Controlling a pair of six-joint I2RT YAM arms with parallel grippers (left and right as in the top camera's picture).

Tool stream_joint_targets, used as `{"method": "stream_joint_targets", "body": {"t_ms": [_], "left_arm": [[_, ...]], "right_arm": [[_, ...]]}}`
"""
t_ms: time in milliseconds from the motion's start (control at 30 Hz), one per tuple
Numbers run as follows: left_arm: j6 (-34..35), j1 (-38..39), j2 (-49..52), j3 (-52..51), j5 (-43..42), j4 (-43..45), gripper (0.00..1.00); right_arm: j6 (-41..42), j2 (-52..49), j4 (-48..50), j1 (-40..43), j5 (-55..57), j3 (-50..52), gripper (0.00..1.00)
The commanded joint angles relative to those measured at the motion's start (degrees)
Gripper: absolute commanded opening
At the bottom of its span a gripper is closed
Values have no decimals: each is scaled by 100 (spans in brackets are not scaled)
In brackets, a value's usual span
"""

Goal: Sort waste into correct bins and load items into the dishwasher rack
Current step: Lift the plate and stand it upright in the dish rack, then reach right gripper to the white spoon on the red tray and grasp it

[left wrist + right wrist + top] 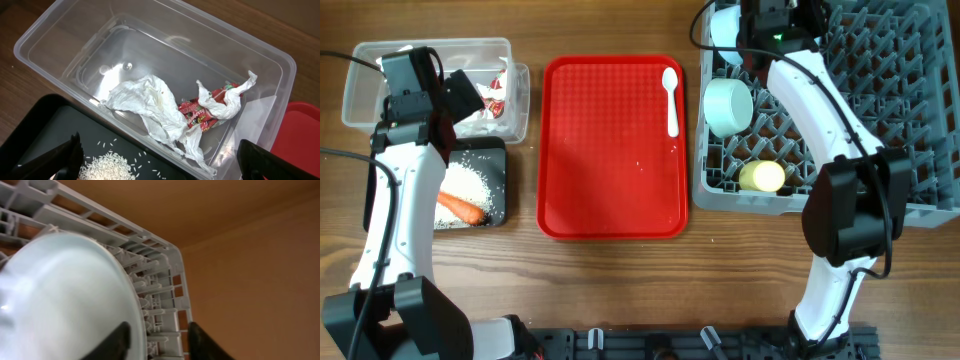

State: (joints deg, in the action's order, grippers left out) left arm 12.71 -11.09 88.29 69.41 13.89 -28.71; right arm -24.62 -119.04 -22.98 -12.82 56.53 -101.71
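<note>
The one white plastic spoon [671, 100] lies flat near the upper right edge of the red serving tray [610, 190], its long axis running up and down the frame, bowl end toward the top. To its right, the grey dishwasher rack [920, 120] holds one pale green bowl [727, 105], one yellow cup [762, 177] near its lower left corner, and one round pale blue dish [65, 300] at its upper left corner; plate or bowl, I cannot tell. The right end effector [157, 340] is open, its two fingers straddling that dish's rim with a gap on the outer side. At frame left, the clear tub [280, 60] contains two crumpled white tissues [145, 100] and one red-and-white wrapper [200, 112], touching. Just below it, the black tray [45, 125] carries a heap of rice grains [470, 185] and one carrot [460, 208], lying slantwise from upper left to lower right. The left end effector [160, 150] hangs spread wide and empty above where the two bins meet on the wooden counter [620, 270].
</note>
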Motion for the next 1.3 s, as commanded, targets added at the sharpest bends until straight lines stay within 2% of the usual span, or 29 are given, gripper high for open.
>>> {"method": "stream_joint_targets", "body": {"t_ms": [0, 200, 300, 400, 533, 600, 667, 700, 800, 833, 900, 1100, 1267], "left_arm": [[-50, -31, 35, 96, 72, 11, 100], [-50, -31, 35, 96, 72, 11, 100], [-50, -31, 35, 96, 72, 11, 100], [-50, -31, 35, 96, 72, 11, 100], [-50, -31, 35, 96, 72, 11, 100], [-50, -31, 35, 96, 72, 11, 100], [-50, -31, 35, 96, 72, 11, 100], [-50, -31, 35, 96, 72, 11, 100], [-50, -31, 35, 96, 72, 11, 100], [-50, -31, 35, 96, 72, 11, 100], [-50, -33, 35, 96, 72, 11, 100], [-50, -31, 35, 96, 72, 11, 100], [-50, -31, 35, 96, 72, 11, 100]], "right_arm": [[289, -96, -59, -173, -90, -17, 100], [857, 420, -39, -538, -173, -17, 100], [986, 909, -144, -892, -896, -17, 100], [1008, 1381, -841, -1515, -3327, -20, 100], [1438, 1388, -1377, -1965, -7779, -17, 100], [1733, 1340, -1482, -1969, -8655, -15, 100], [1884, 1257, -1484, -1969, -8561, -15, 100], [2205, 1198, -1517, -1969, -8037, -15, 100], [4063, 942, -1753, -1969, -6105, -15, 98], [4524, 813, -1860, -1969, -5904, -17, 93], [4885, 573, -1871, -1969, -5731, -17, 87], [5335, -46, -1891, -1856, -4885, -17, 87], [5654, -535, -1534, -1834, -4334, -17, 88]]}}
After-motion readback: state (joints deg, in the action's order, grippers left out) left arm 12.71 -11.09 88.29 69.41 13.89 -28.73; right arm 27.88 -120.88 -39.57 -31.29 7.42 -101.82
